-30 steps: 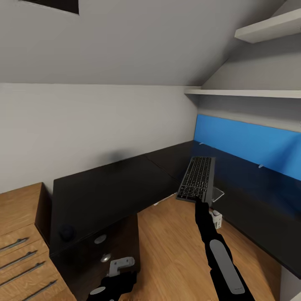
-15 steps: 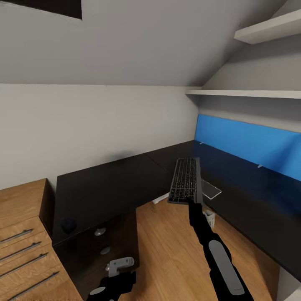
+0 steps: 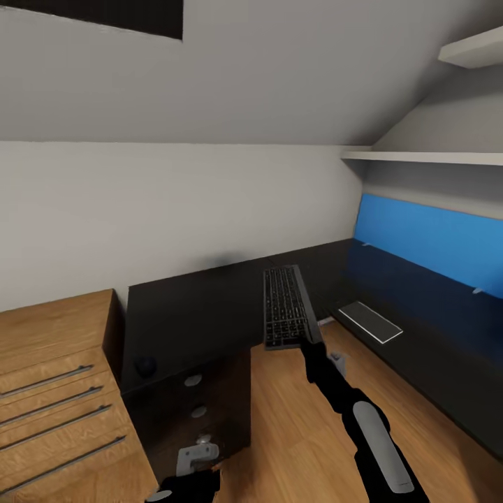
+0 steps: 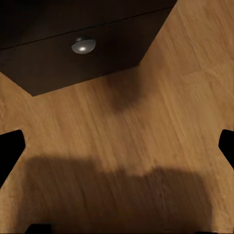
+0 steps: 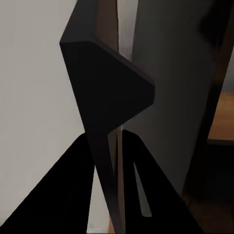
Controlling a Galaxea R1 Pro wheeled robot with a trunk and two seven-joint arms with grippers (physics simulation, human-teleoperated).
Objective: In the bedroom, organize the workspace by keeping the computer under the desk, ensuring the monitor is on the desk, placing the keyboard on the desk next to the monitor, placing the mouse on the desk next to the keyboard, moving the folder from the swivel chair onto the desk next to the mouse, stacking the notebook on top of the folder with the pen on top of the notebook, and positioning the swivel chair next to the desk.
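One flat black keyboard point(image 3: 286, 307) is held in the air by the right claw point(image 3: 312, 342), clenched on its near edge, above the front edge of the dark L-shaped bench point(image 3: 181, 314) (keys face up). The left claw point(image 4: 117, 146) hangs released over the wooden floor point(image 4: 170, 122), beside the dark drawer unit point(image 4: 73, 53). A small black mouse point(image 3: 145, 366) sits on the bench's left end.

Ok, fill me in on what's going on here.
The robot's right gripper holds a black keyboard by one end, up in the air over the edge of the dark desk. The left gripper hangs open and empty, low over the wood floor by the desk's drawers. The keyboard is not yet set down.
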